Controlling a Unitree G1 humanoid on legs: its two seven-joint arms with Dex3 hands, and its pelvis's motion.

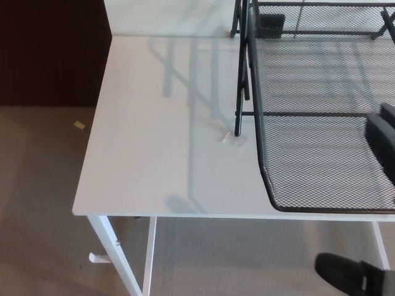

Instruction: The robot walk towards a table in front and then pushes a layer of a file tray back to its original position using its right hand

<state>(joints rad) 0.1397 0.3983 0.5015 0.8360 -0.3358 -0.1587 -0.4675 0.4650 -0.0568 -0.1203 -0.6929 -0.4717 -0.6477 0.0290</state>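
Note:
A black wire-mesh file tray (pixel 321 74) stands on the right part of the white table (pixel 160 154). Its lower layer (pixel 315 166) is slid out toward me, and the curved front rim reaches almost to the table's front edge. My right hand (pixel 381 145) enters from the right edge of the head view. Two thick black fingers (pixel 382 139) hover over the slid-out layer's right side. The thumb (pixel 345 274) shows lower down, in front of the table edge. The hand is open and holds nothing. My left hand does not show.
A bit of clear tape (pixel 233 139) lies on the tabletop by the tray's front left foot. A dark cabinet (pixel 52 52) stands at the far left. Beige carpet with a small scrap (pixel 79 125) lies below, and white table legs (pixel 117 259) stand at the front left.

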